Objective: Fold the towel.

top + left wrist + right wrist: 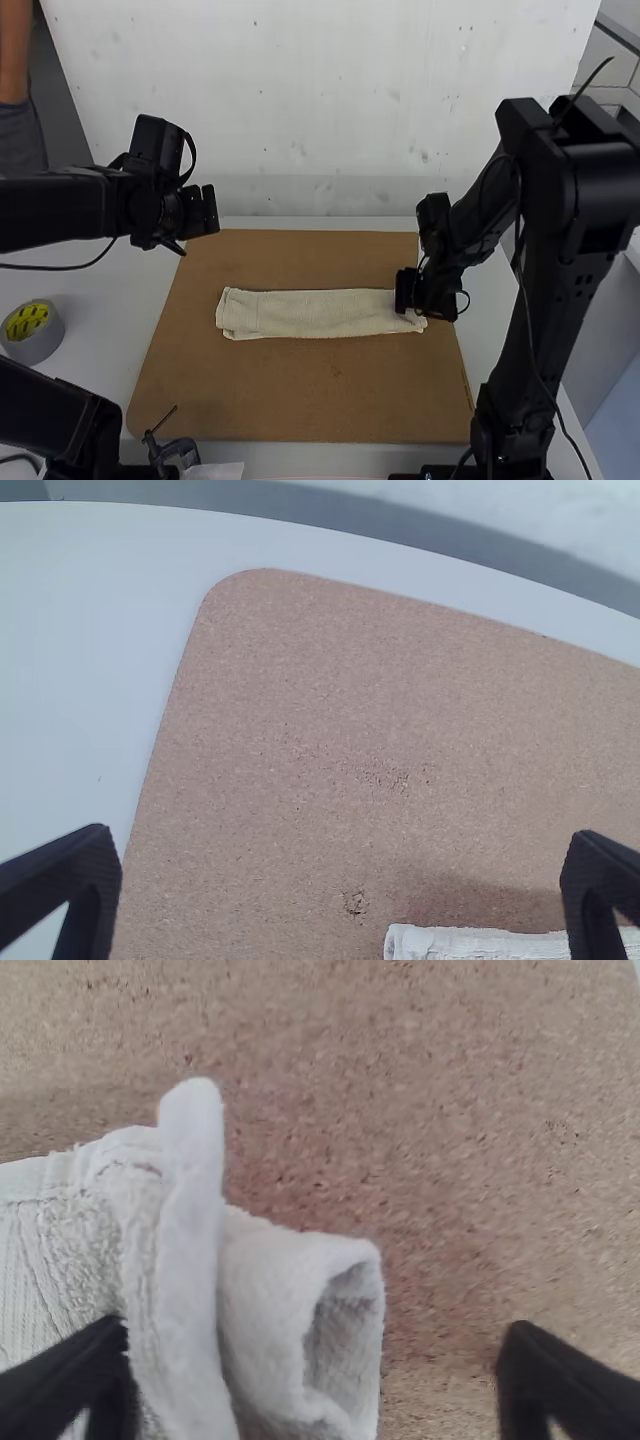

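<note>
Seeing the towel [320, 312] lying folded into a long, narrow strip across the middle of the brown board [300, 400]. Noticing layered edges at its left end, and, in the right wrist view, a raised ridge of cloth rising beside an open, curled loop at its right end. Finding the right gripper [425, 300] standing low over that right end, with the fingers of the right gripper [315, 1380] spreading apart, one over the cloth and the other over the board, with the ridge and loop lying between. Not being able to tell whether touching the cloth. Moving outward, finding the left gripper [195, 230] hanging near the board's far left corner, apart from the strip, its fingers spreading wide and pinching nothing. Seeing, in the left wrist view, an end of the strip showing near one of those fingers. Finding the board resting on the white table [80, 290], and a roll of tape [32, 332] lying on the table, to the left of the board.
</note>
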